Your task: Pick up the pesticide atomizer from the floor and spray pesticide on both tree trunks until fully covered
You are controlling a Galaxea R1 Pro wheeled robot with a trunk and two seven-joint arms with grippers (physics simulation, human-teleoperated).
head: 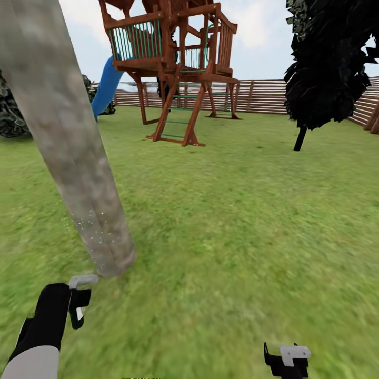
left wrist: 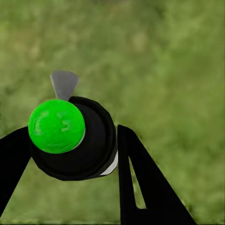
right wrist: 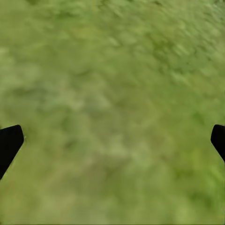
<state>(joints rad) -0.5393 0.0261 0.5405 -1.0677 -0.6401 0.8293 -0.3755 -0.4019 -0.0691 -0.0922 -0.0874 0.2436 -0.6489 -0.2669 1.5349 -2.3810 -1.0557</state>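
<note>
- Currently the left gripper [left wrist: 70, 154] has its fingers clamped on the pesticide atomizer [left wrist: 70, 140], green cap toward the wrist camera, grey nozzle [head: 83, 280] over grass, clear of the tree trunk [head: 68, 152] base.
- Right gripper [head: 287, 360] fingers spread wide, holding nothing, over grass [head: 237, 221].
- Risk: white pesticide specks [head: 93, 227] sit only low on the trunk; upper column looks bare, so coverage could stall unless the aim is raised.
- Room: nozzle clear of the trunk, a small forward nudge would not bump it.
- Room: open lawn to the right; playset [head: 173, 68], dark tree [head: 326, 63] and fence [head: 263, 96] well apart.
</note>
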